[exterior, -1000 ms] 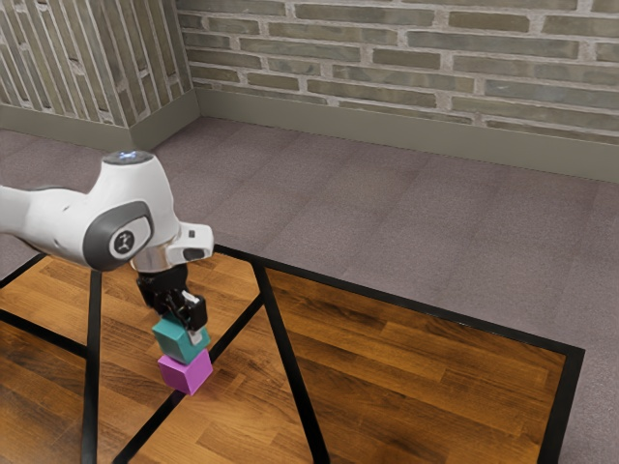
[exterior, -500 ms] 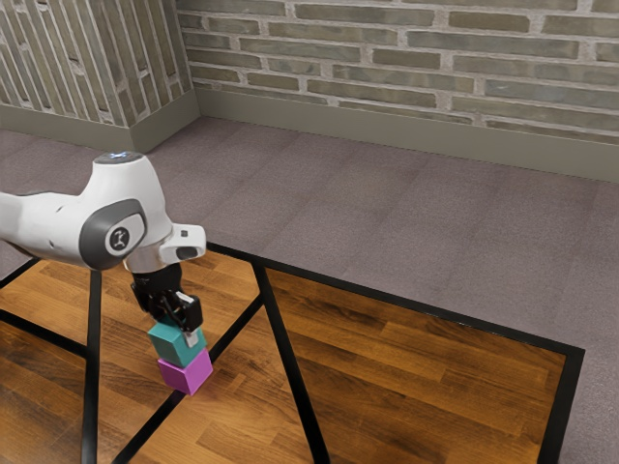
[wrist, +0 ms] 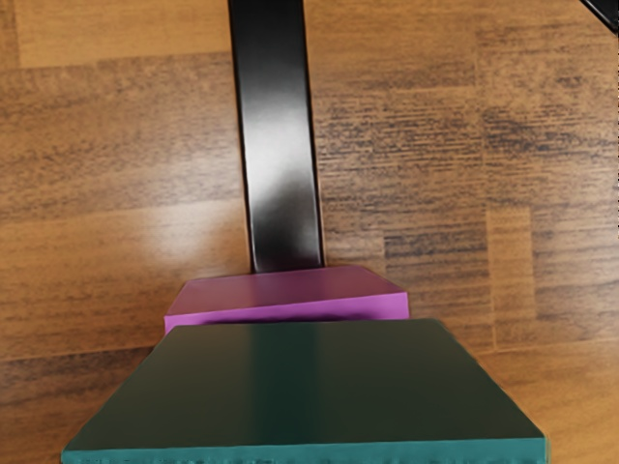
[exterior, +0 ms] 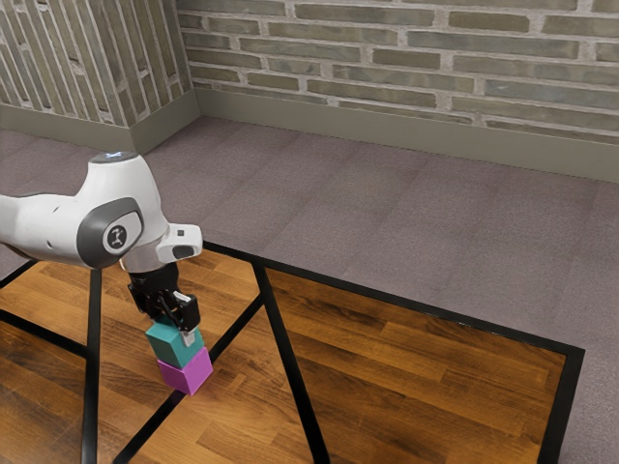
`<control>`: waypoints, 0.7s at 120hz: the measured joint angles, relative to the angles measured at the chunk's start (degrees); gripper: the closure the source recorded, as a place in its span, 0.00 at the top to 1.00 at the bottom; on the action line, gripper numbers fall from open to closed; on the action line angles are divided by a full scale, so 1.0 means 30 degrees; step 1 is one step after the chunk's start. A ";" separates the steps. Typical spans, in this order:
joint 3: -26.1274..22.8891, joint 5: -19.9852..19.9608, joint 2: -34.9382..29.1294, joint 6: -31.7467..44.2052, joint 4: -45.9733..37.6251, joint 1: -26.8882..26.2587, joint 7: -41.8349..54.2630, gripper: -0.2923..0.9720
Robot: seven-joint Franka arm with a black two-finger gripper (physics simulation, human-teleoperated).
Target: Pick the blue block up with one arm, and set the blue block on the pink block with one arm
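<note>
**As the gripper clasps it, blue block sits on pink**

Where the white arm (exterior: 104,228) comes in from the exterior view's left, it bends down over the near left part of the table (exterior: 416,382). Below its wrist the gripper (exterior: 175,329) points straight down. Its jaws are narrowed onto the top of the blue block (exterior: 172,346), one finger on each side, so the block is held between them. The blue block stands upright on the pink block (exterior: 190,373), and their faces appear to meet with no gap. The blue one is set slightly to the left of the pink one. The pink block rests on a black strip (exterior: 282,360) that runs from far to near across the table. Right of it the wooden top stretches to its black edge, with grey floor (exterior: 435,222) and a brick wall (exterior: 406,58) beyond.

From the wrist, the blue block (wrist: 308,387) lies right under the hand. The pink block (wrist: 288,296) shows past its far edge, resting on a black strip (wrist: 279,145).
</note>
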 joint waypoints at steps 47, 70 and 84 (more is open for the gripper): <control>0.0016 -0.0682 -0.0193 -0.0299 0.0384 -0.0008 0.0147 0.72; 0.0798 -0.0813 0.0966 -0.4133 1.1126 0.0653 0.0019 0.74; 0.1058 -0.0713 0.1422 -0.8338 1.7920 0.1818 -0.0013 0.74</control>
